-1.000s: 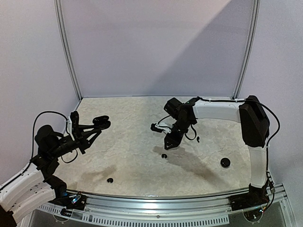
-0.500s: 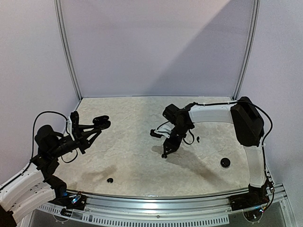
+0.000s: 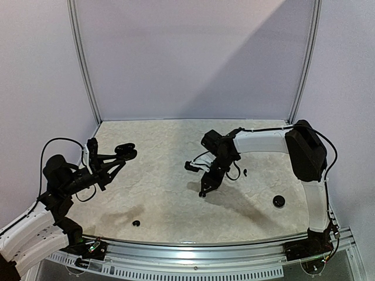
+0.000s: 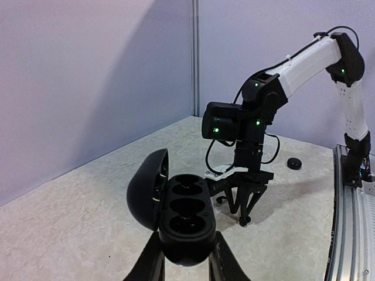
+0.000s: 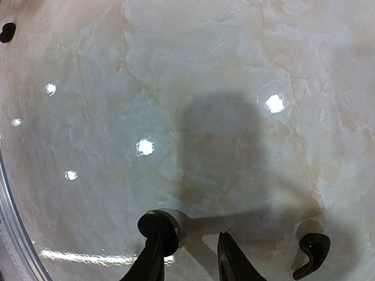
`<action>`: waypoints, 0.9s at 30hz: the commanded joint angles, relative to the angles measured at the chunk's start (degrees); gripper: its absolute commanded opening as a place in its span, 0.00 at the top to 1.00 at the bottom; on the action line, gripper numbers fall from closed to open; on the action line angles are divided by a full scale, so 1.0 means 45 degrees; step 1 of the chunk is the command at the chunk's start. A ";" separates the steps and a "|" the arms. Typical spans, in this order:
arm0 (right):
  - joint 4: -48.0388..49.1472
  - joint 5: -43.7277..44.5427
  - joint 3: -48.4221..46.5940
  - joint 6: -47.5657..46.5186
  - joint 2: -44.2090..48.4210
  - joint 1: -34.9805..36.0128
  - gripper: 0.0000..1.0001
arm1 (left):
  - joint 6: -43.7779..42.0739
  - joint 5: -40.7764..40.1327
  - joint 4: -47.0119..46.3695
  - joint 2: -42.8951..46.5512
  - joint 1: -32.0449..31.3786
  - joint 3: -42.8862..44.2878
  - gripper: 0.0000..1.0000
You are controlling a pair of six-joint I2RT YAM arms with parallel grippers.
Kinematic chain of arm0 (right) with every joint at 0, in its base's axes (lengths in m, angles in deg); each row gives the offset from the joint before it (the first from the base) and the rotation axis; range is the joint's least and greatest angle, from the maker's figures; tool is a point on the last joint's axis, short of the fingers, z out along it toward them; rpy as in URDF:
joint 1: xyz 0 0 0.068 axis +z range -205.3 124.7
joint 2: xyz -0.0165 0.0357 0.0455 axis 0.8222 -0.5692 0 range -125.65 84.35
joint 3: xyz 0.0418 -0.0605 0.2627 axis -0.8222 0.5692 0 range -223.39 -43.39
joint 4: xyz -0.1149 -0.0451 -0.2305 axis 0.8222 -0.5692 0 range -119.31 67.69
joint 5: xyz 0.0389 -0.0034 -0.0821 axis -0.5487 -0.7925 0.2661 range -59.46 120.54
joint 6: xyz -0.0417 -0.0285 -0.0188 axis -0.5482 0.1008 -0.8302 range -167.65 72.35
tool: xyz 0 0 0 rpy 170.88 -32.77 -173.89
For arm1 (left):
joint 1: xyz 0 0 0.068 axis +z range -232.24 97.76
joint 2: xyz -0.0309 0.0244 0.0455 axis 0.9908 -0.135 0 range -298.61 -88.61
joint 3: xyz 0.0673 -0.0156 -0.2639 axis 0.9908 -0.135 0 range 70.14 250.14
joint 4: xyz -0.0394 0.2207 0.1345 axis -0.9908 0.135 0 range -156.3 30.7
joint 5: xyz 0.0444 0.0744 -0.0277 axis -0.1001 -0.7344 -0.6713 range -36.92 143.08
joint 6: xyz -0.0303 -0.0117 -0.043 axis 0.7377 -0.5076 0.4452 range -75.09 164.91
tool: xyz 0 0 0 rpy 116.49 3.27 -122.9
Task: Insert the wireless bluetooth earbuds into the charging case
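2 views catch my left gripper [image 3: 121,153], up off the table [image 3: 164,175] close to its left edge and the corner post [image 3: 82,70], pinched tight on the open charging case [image 4: 187,225]. From above the case is only a dark shape, while the left wrist view shows its lid [image 4: 146,187] swung left and its wells facing up. Near the front rail [image 3: 193,249] lies 1 black earbud [image 3: 136,223], well apart from both grippers, and a wide stretch of table separates the 2 of them. My right gripper [image 3: 203,192] is down at the surface, fingers [image 5: 151,260] a narrow gap apart with nothing between them. The right wrist view shows a round-headed earbud [image 5: 157,225] touching the fingertip on the left of that view and a curved earbud [image 5: 309,253] just beyond the other. Farther right sits a round black piece [image 3: 279,201], short of the table's right edge.
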 commanded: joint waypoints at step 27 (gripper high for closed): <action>-0.0642 0.0171 -0.0734 -0.0239 0.1826 0.0676 0.97 | -0.0784 0.1147 -0.0294 -0.0080 0.0096 -0.0186 1.00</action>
